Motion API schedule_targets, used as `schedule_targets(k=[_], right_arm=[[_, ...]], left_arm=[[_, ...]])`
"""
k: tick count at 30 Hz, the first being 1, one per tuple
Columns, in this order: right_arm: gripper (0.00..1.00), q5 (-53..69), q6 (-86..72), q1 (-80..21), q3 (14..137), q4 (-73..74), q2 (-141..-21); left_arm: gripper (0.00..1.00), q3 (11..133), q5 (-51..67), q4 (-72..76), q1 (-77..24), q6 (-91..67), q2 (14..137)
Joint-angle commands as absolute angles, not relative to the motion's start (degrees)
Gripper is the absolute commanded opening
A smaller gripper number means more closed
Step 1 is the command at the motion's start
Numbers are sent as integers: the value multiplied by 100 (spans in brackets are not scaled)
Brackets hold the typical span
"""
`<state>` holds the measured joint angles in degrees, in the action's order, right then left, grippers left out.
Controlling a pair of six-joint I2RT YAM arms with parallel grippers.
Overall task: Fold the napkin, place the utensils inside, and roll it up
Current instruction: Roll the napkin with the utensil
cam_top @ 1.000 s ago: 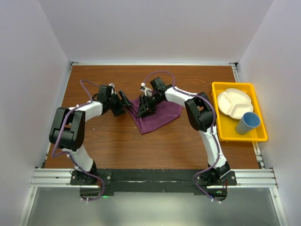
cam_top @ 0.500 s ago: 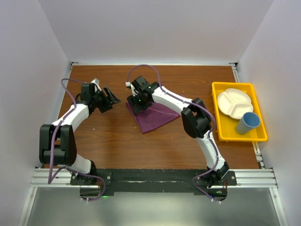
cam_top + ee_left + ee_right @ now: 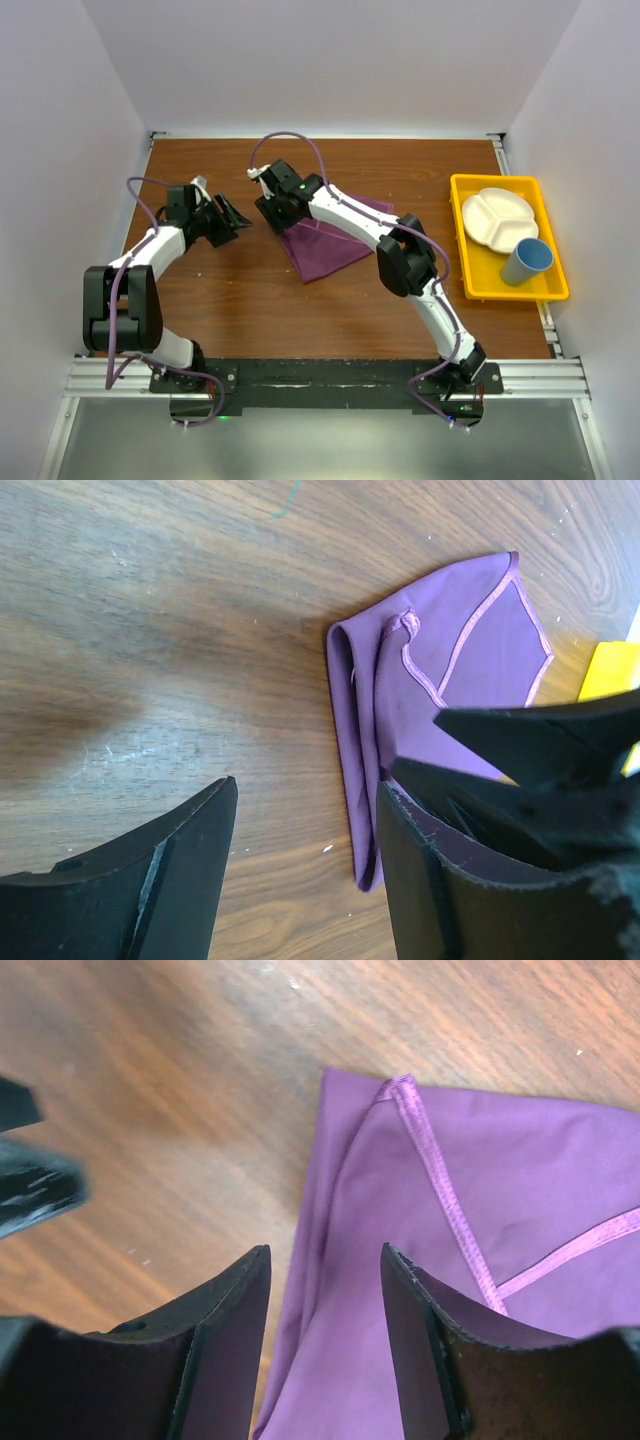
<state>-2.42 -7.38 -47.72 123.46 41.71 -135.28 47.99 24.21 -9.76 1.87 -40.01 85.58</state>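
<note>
On the brown wooden bench point(image 3: 250, 300) the plum-purple cloth napkin point(image 3: 330, 250) lies folded flat, ready for utensils, none in view. The right gripper point(image 3: 325, 1260) hovers open and empty over its folded edge, probably to neaten it; the left gripper point(image 3: 305, 810), likewise open and empty, hangs just beside

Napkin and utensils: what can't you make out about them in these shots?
- Top view: the right arm crosses the napkin, hiding a band of it.
- Left wrist view: black jaws hide its lower-right part.
- Right wrist view: it runs off the right and bottom edges.
- Utensils: not seen in any view.
</note>
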Motion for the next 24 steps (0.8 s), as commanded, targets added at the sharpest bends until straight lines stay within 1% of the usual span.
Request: schedule_targets(k=[1, 6, 9, 10, 12, 19, 21, 22, 23, 24], right_arm=[[53, -597, -510, -4869, 12664, 4262, -13763], [51, -764, -457, -4974, 12683, 4394, -13834], [52, -791, -475, -5036, 12569, 4368, -13746], [56, -852, -483, -5045, 12507, 4325, -13729], [59, -861, -474, -5089, 12481, 4307, -13737], [59, -861, -501, -5185, 12542, 4315, -14036], [55, -905, -527, -5186, 12516, 4289, -14132], [51, -914, -527, -5194, 12516, 4306, -14168], [44, -992, -553, -5186, 12507, 4315, -14203], [43, -1054, -580, -5186, 12420, 4307, -14238]], left_arm=[[62, 4747, 2593, -756, 237, -4016, 8490], [61, 4694, 2558, -782, 255, -4025, 8490], [61, 4562, 2742, -528, 325, -4201, 8560], [61, 4640, 2812, -553, 325, -4175, 8621], [61, 4728, 2760, -633, 325, -4079, 8640], [62, 4658, 2795, -615, 395, -4131, 8526], [62, 4649, 2777, -615, 413, -4131, 8499], [62, 4632, 2777, -633, 413, -4131, 8482], [62, 4606, 2777, -624, 422, -4122, 8464], [62, 4545, 2769, -624, 439, -4139, 8438]])
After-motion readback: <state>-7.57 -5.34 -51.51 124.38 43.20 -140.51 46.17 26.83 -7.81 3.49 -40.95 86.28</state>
